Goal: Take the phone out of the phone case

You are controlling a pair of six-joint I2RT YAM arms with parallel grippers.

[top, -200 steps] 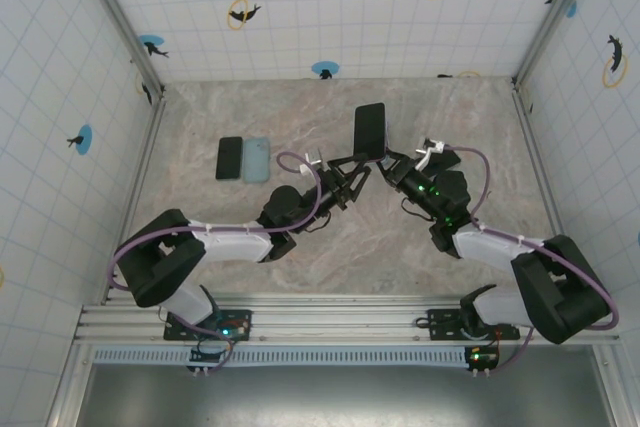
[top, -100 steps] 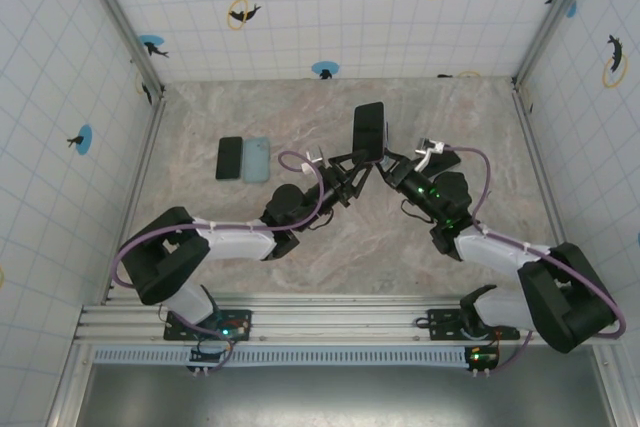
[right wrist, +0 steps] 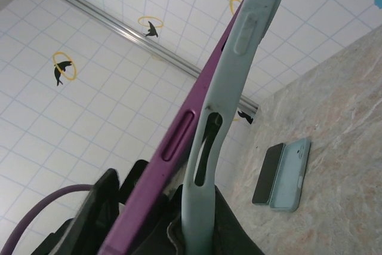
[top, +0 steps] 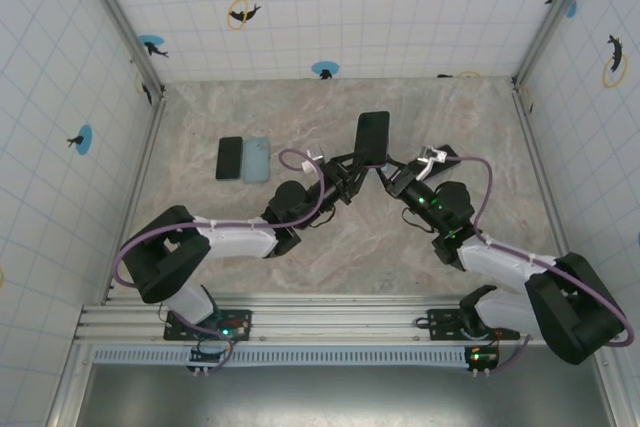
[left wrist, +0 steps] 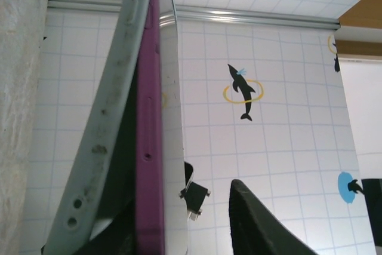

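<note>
Where the two arms meet over the middle of the table (top: 470,117), the phone (top: 372,135) stands on end in the air, its dark face towards the top camera and its lower end down between the two grippers. Its pale grey-blue case (right wrist: 239,46) is partly peeled off. In both wrist views the case and the purple side of the phone lie together at the top and part towards the bottom, with an open gap between them at the gripper end.

The right gripper (top: 388,173) comes in from the right at the lower end. Its fingers (right wrist: 230,231) are pressed almost together and pinch the loose lower edge of the case, with the purple phone body to one side of them.

The left gripper (top: 352,165) comes in from the left with its fingers spread, only the phone between them. One finger (left wrist: 256,225) stands clear of the glass, with a strip of tiled wall showing in the gap. The other is a dark shape low between the phone and the case, and I cannot tell whether it touches.

Well to the left on the table lie a second phone (top: 230,158), black, and a spare case (top: 257,159), light blue, side by side and just touching.
</note>
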